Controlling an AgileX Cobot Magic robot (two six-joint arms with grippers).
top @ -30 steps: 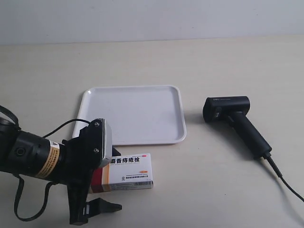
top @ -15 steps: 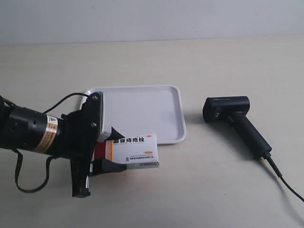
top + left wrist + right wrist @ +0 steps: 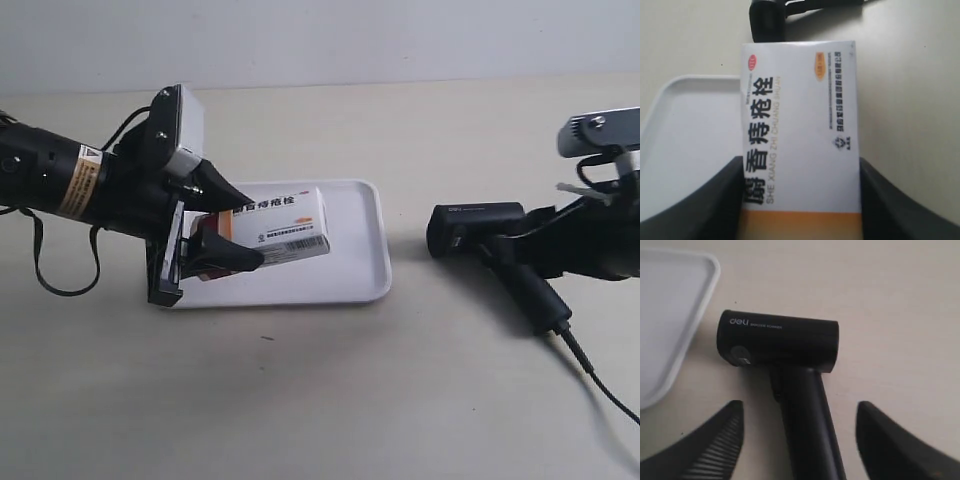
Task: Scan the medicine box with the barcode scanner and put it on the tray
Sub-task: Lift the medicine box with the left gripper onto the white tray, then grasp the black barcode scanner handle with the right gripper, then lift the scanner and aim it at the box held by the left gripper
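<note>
From across the room, the arm at the exterior view's left has lifted the medicine box (image 3: 278, 227) off the tabletop (image 3: 330, 400) since a moment ago and now holds it above the tray (image 3: 362, 262), stretched out nearly level. Its pincer (image 3: 222, 228) is closed on the box's dark red end. A second arm has come in at the exterior view's right, reaching low over the barcode scanner (image 3: 497, 255), which lies where it was.

Left wrist view: the left pincer (image 3: 799, 200) clamps the medicine box (image 3: 799, 125) between both fingers (image 3: 707, 207), over the tray's (image 3: 680, 130) edge.

Right wrist view: the right pincer (image 3: 800, 440) is spread wide, its fingers (image 3: 710, 445) on either side of the barcode scanner's (image 3: 785, 355) handle, not touching it.
</note>
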